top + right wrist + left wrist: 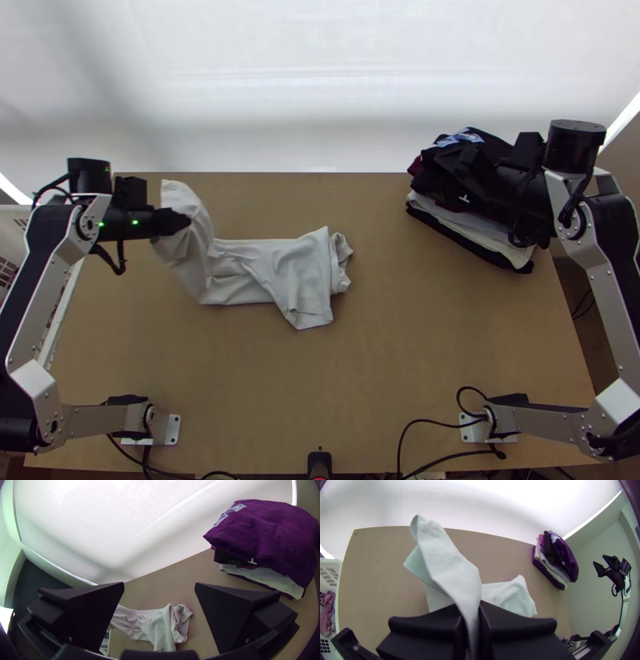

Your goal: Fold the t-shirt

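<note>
Across the smooth wooden table (pixel 384 360), a rounded, layered clothes stack (pixel 464 218) sits far right; left of the middle, the soft, creased pale t-shirt (pixel 300 268) lies in a rumpled strip, its raised end pinched by the left gripper (pixel 176 222). The right gripper's (pixel 458 162) wedge-shaped black fingers (pixel 233 610) are spread.

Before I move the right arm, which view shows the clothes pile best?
The right wrist view: the pile is large there, with its layers plain along the near edge. The top view shows it partly covered by the right arm; the left wrist view shows it stacked in layers, but small and far off.
</note>
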Action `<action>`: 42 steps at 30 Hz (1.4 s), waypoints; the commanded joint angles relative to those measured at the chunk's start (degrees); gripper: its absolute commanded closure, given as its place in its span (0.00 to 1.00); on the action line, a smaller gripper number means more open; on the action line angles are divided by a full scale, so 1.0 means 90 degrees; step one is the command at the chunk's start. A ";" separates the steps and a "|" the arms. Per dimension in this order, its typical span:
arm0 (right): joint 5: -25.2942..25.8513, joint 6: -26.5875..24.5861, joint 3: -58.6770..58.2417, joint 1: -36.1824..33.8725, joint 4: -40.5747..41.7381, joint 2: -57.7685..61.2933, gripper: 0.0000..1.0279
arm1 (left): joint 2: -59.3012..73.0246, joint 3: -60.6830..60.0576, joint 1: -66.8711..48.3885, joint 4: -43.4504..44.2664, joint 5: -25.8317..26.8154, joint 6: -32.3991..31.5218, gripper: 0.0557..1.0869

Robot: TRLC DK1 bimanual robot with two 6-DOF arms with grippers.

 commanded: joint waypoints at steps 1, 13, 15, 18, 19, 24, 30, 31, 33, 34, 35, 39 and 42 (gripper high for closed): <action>-0.0041 -0.0052 -0.0060 -0.0040 0.0071 -0.0216 0.03 | 0.0042 0.0387 -0.0550 0.0133 0.0016 -0.0639 0.96; -0.0041 0.0055 -0.0041 -0.0098 0.0071 -0.0294 0.03 | 0.0960 0.0533 -0.2249 0.0689 -0.0365 -0.1274 0.96; -0.0032 0.0065 -0.0031 -0.0089 0.0071 -0.0304 0.03 | 0.1184 0.0543 -0.2415 0.0797 -0.0374 -0.1313 0.96; -0.0012 0.0085 -0.0060 -0.0089 0.0071 -0.0333 0.03 | 0.1468 0.0631 -0.2708 0.0982 -0.0374 -0.1430 0.96; -0.0002 0.0085 -0.0070 -0.0089 0.0071 -0.0333 0.03 | 0.1565 0.0689 -0.2835 0.1002 -0.0374 -0.1449 0.96; 0.0037 0.0085 -0.0070 -0.0079 0.0052 -0.0343 0.03 | 0.2151 0.1109 -0.3343 0.1022 -0.0433 -0.1547 0.96; 0.0173 0.0085 -0.0119 0.0087 0.0013 -0.0343 0.03 | 0.2932 0.1822 -0.3792 0.1100 -0.0521 -0.1664 0.96; 0.0203 0.0075 -0.0129 0.0107 0.0013 -0.0343 0.03 | 0.3059 0.1949 -0.3861 0.1090 -0.0570 -0.1664 0.96; 0.0213 0.0065 -0.0139 0.0146 -0.0007 -0.0343 0.03 | 0.3313 0.2232 -0.4007 0.0982 -0.0589 -0.1654 0.76; 0.0213 0.0065 -0.0158 0.0155 -0.0016 -0.0343 0.03 | 0.3401 0.2379 -0.4076 0.0924 -0.0589 -0.1654 0.41; 0.0222 0.0055 -0.0187 0.0185 -0.0026 -0.0343 0.03 | 0.3460 0.2486 -0.4124 0.0924 -0.0589 -0.1645 0.08; 0.0222 -0.0062 -0.0676 0.0351 -0.0036 -0.0343 0.03 | 0.3460 0.2906 -0.4183 0.1100 -0.0589 -0.1772 0.04; 0.0222 -0.0228 -0.1232 0.0614 -0.0036 -0.0362 0.03 | 0.3303 0.3180 -0.4183 0.1119 -0.0589 -0.1830 0.04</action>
